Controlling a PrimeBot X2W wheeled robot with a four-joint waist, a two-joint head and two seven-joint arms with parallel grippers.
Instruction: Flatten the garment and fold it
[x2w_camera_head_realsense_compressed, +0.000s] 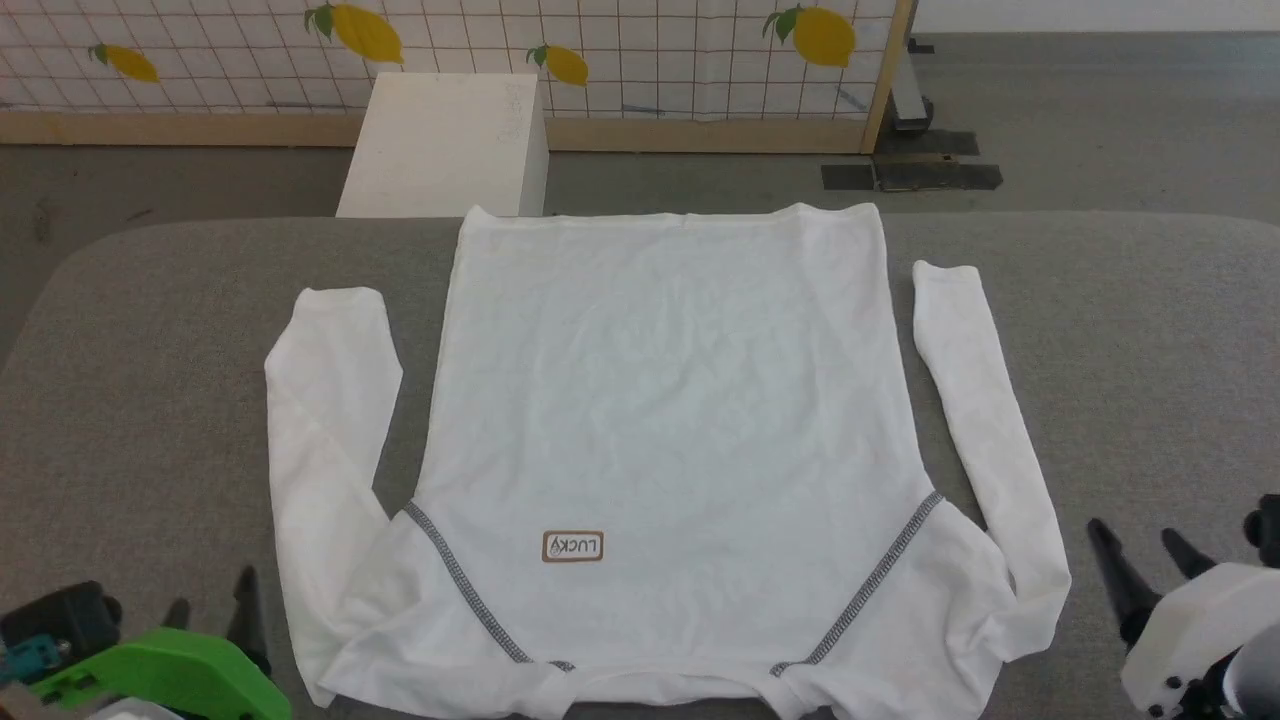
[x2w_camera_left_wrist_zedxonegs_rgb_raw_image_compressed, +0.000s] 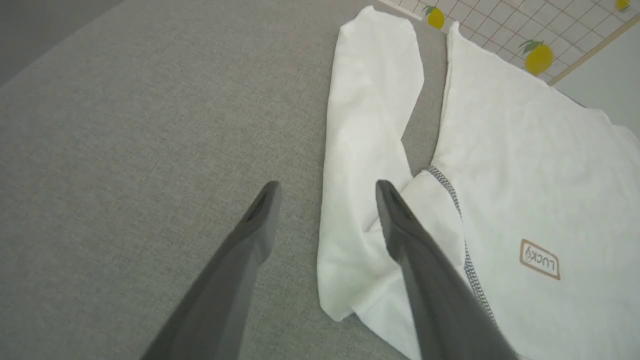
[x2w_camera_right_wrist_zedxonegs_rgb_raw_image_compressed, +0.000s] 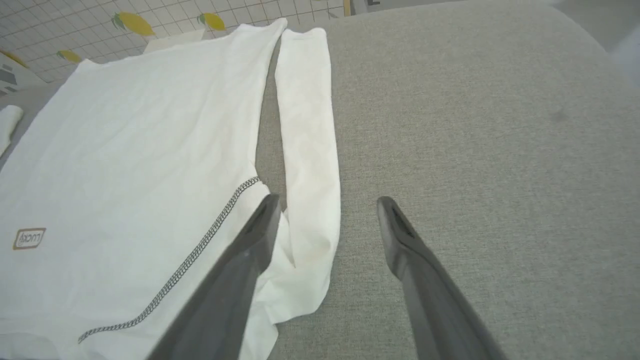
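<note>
Shirt (x2w_camera_head_realsense_compressed: 660, 400), thin, white and long-sleeved, lay spread flat and face up on the grey fabric-covered table (x2w_camera_head_realsense_compressed: 150, 380) in front of me. Its collar sat at the near edge and its hem reached the far edge. A small brown-bordered "LUCKY" patch (x2w_camera_head_realsense_compressed: 573, 546) showed on the chest, upside down from my side. Two grey-black zigzag seams (x2w_camera_head_realsense_compressed: 465, 590) ran from the collar out towards the armpits. The left sleeve (x2w_camera_head_realsense_compressed: 325, 420) lay beside the body, bent a little at the elbow, and the right sleeve (x2w_camera_head_realsense_compressed: 985, 400) lay nearly straight, both cuffs pointing away from me.

My left gripper (x2w_camera_head_realsense_compressed: 212, 605) was at the near left corner, just beside the left sleeve, its two dark fingers spread wide and holding nothing. In its wrist view one finger crossed over the shoulder cloth; I could not tell whether it touched. My right gripper (x2w_camera_head_realsense_compressed: 1133, 535) was at the near right, just beside the right sleeve, fingers likewise wide apart and empty.

Beyond the table stood a white box (x2w_camera_head_realsense_compressed: 440, 140) on the floor, in front of a gridded panel printed with lemons (x2w_camera_head_realsense_compressed: 640, 50).
</note>
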